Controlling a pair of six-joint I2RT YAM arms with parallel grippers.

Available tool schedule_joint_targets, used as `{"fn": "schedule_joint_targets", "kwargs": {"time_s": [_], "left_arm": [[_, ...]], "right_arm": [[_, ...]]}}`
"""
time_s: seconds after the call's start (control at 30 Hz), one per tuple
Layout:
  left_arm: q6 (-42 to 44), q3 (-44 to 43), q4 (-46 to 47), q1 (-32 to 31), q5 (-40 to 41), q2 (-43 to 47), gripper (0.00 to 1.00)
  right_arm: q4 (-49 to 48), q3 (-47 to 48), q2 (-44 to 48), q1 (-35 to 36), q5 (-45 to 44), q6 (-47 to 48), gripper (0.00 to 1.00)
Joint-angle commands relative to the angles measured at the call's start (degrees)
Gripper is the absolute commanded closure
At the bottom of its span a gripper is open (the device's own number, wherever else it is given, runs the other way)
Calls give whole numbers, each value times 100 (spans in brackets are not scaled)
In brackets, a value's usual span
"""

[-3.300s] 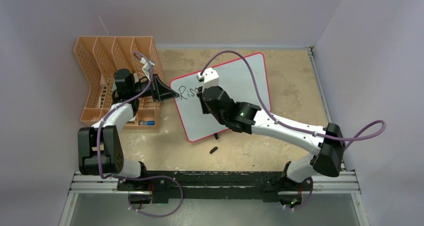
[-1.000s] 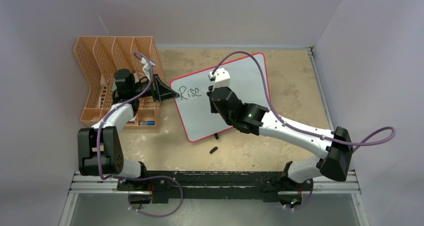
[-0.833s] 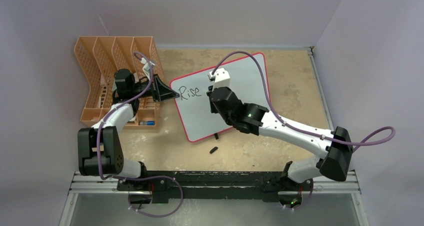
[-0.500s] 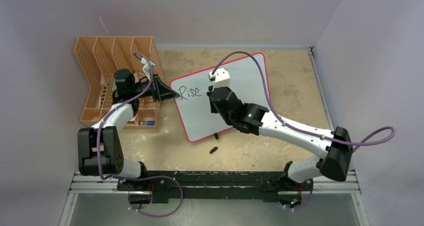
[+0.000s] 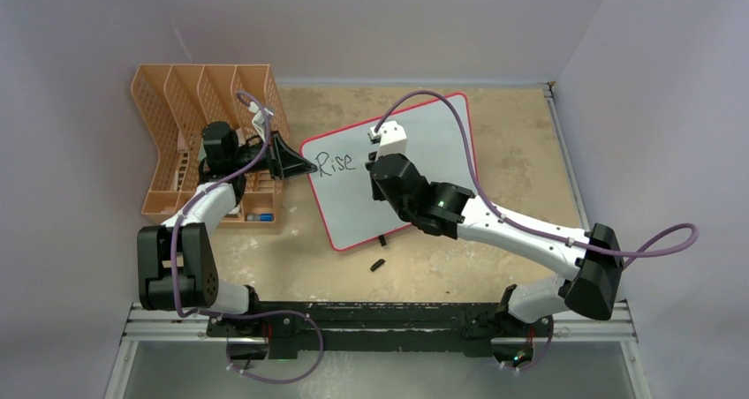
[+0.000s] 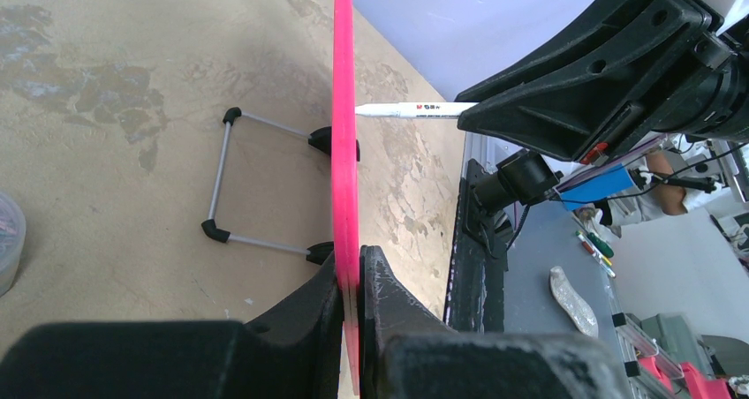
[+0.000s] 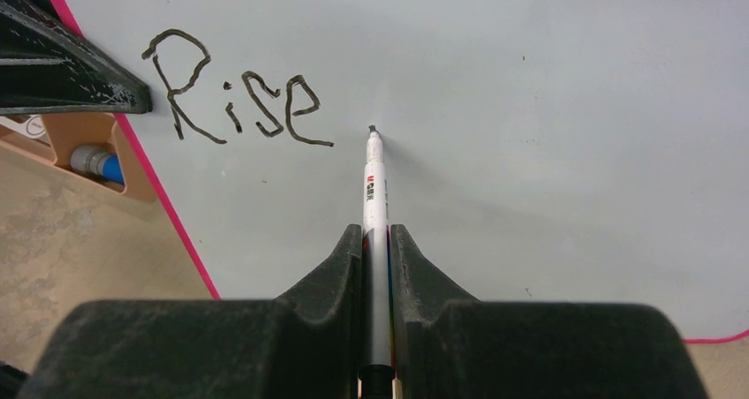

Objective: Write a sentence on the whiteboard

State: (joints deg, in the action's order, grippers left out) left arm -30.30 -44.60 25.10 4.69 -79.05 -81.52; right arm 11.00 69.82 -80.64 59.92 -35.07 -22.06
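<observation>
Right now my right gripper [image 7: 377, 233] is closed on a white marker [image 7: 373, 174], its 2 fingers pinching the barrel so that the pen runs straight out ahead of them. The dark tip sits at the whiteboard [image 7: 548, 99] surface, just right of the last letter; whether it actually touches I cannot tell. The sentence [image 7: 237, 99] reads only "Rise" so far, in black strokes ahead and to the left of these fingers. My left gripper [image 6: 351, 275] is clamped narrow on the board's pink rim, 1 finger on each face, at the edge beside the "R". The board stands tilted up on a wire stand [image 6: 221, 176] with black feet, which lies beyond my left fingertips on the back side. Just beside my left fingers is an orange mesh rack [image 5: 190, 108] holding a blue-capped item [image 7: 97, 163]. A small black piece [image 5: 378, 264] lies on the tan table [image 5: 521, 152] near the board's lower edge, behind my right fingers.
</observation>
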Motion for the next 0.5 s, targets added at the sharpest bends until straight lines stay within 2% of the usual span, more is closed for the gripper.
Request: {"fn": "schedule_joint_targets", "kwargs": {"time_s": [0.0, 0.3, 0.47], "left_arm": [[198, -107, -67, -117, -17, 92, 100], [217, -115, -105, -116, 16, 92, 100], [252, -122, -155, -117, 29, 105, 100]], "right_arm": [[64, 100, 55, -46, -116, -63, 100], [-86, -63, 567, -46, 197, 37, 100], [-199, -345, 731, -307, 92, 108, 100]]}}
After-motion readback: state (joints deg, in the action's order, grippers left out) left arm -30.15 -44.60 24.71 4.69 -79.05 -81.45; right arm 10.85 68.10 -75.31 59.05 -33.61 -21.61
